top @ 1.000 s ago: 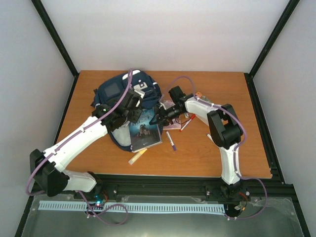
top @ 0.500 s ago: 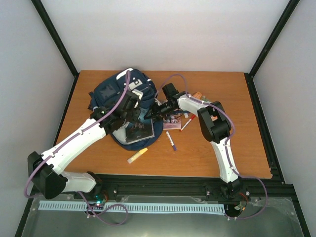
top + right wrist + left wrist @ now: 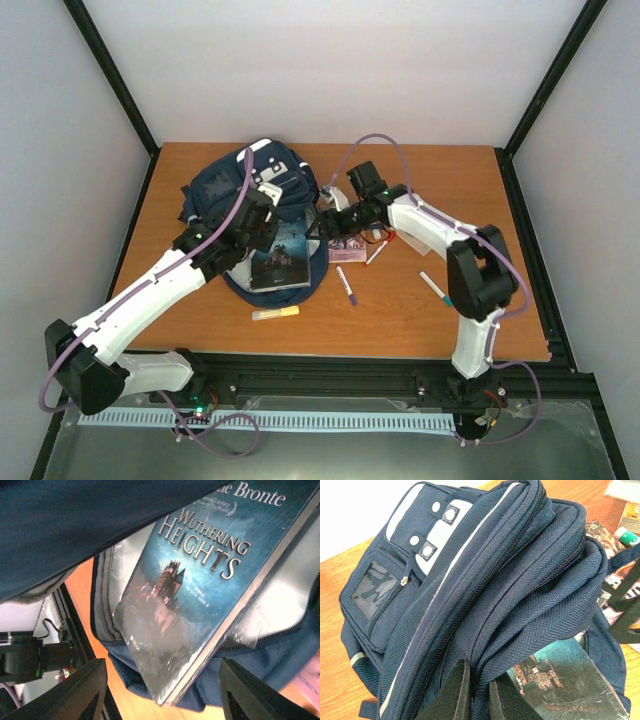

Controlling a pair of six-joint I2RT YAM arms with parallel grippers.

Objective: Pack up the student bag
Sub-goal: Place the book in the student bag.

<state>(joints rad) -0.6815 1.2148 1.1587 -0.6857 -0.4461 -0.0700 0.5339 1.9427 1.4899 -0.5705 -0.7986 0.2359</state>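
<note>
Two pincers work one backpack. The left gripper (image 3: 479, 695), its jaws closed to a sliver, pinches a fold of navy fabric at the lip of the student bag (image 3: 470, 580) and holds the upper flap lifted off the lower one. The right gripper (image 3: 162, 680) hangs just right of that opening with its fingers spread wide and nothing between them. A paperback (image 3: 200, 580) of Wuthering Heights lies beyond the fingertips, apart from both.

The book rests flat on the bag's pale lining. Its far part is under the raised flap and its near corner reaches over the zip at the near rim — in the mouth, by the look of it, but not fully swallowed. The bag itself sits slumped on the far left of the table (image 3: 500, 200), its pale patches uppermost.

To its right the rest of the load waits on the wood. A pink-covered booklet (image 3: 350, 246) lies just beside the bag, with a red pen (image 3: 378, 250) close against it. A purple-tipped pen (image 3: 346, 285) lies nearer, a white pen (image 3: 433, 287) farther right, and a yellow marker (image 3: 275, 313) by the bag's near edge. One book seems delivered; on this evidence most of the packing — and the zip — is left to do.
</note>
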